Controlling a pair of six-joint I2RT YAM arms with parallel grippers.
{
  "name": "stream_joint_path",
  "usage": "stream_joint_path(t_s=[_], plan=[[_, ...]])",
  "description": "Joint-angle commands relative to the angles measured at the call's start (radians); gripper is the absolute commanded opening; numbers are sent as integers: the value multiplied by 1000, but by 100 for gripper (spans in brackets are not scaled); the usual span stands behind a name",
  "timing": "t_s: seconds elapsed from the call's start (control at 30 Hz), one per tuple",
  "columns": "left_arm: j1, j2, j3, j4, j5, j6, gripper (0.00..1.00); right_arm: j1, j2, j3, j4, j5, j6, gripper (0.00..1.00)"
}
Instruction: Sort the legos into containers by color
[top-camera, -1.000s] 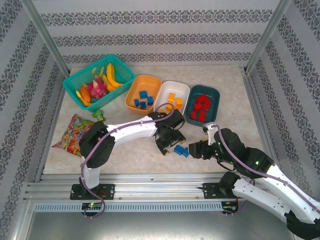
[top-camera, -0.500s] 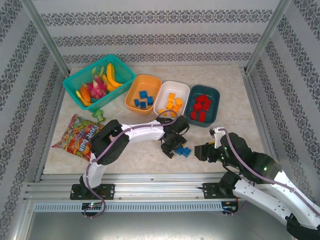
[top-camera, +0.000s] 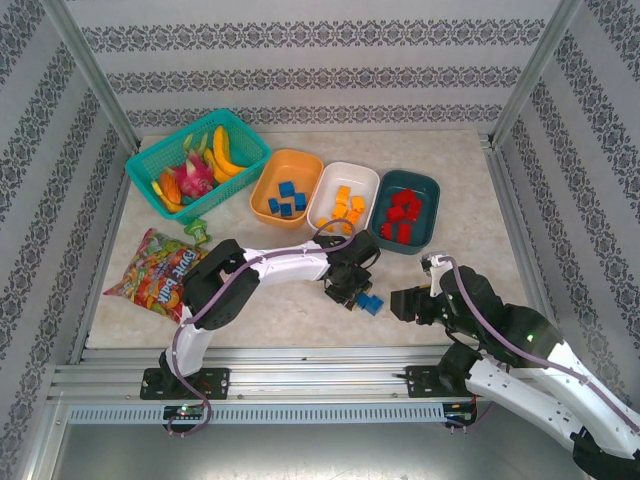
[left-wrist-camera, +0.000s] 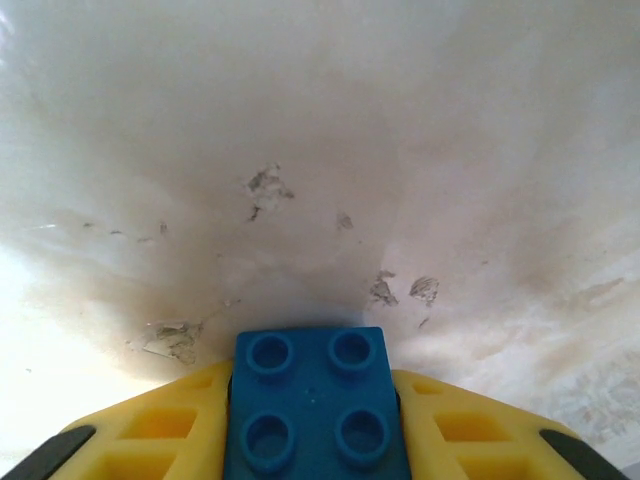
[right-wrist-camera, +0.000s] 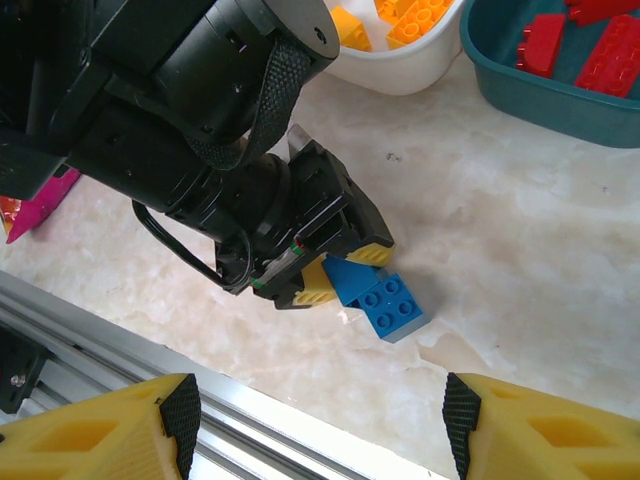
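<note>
The pale cream marbled tabletop (top-camera: 470, 215) carried a few grey scuffs and chips, plain in the left wrist view. White wallpaper with grey floral bands (top-camera: 320, 38) closed it in on three sides. Aluminium posts (top-camera: 90, 70) rose at the back corners, and a ribbed aluminium rail (top-camera: 320, 380) ran along the near edge.

The left gripper (left-wrist-camera: 312, 378) lay low over the middle of the table. Its yellow fingers (left-wrist-camera: 170, 420) were pressed against two sides of a small blue four-stud plastic brick (left-wrist-camera: 315, 410), pinching it. In the right wrist view a blue studded piece rested on the slab at those fingertips, touching the blue plastic held between them. Whether that was one brick or two I could not tell. The right gripper (right-wrist-camera: 318, 400) hovered just to the right of it, jaws spread wide with nothing between them.

Three rounded-rectangular plastic bowls stood side by side towards the back. The orange bowl (top-camera: 303, 165) held blue bricks (top-camera: 286, 198), the white bowl (top-camera: 362, 177) held orange-yellow bricks (top-camera: 343, 205), and the dark teal bowl (top-camera: 428, 195) held red bricks (top-camera: 402, 215). To their left sat a teal mesh basket (top-camera: 150, 165) of toy fruit (top-camera: 200, 165). A colourful snack bag (top-camera: 155, 275) lay flat near the left edge.
</note>
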Motion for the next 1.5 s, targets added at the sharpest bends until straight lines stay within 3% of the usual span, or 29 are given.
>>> stream_joint_path(t_s=[0.0, 0.2, 0.3, 0.6, 0.8, 1.07, 1.2, 1.37, 1.47], plan=[[32, -63, 36, -102, -90, 103, 35, 8, 12, 18, 17, 37, 3, 68], [146, -179, 122, -275, -213, 393, 33, 7, 92, 63, 127, 54, -27, 68], [232, -191, 185, -317, -214, 556, 30, 4, 144, 73, 247, 67, -21, 68], [475, -3, 508, -351, -157, 1004, 29, -55, 325, -5, 783, 102, 78, 80], [556, 184, 731, -295, -147, 1121, 29, -160, 489, 104, 809, -32, 90, 79], [594, 427, 977, -300, -140, 1171, 30, -190, 531, 133, 794, -42, 107, 79], [601, 471, 979, -314, -123, 1167, 30, -192, 513, 114, 786, -31, 117, 80], [603, 491, 980, -312, -87, 1177, 38, -203, 503, 95, 785, -32, 133, 80], [602, 487, 982, -333, -92, 1174, 49, -204, 501, 94, 780, -37, 135, 80]])
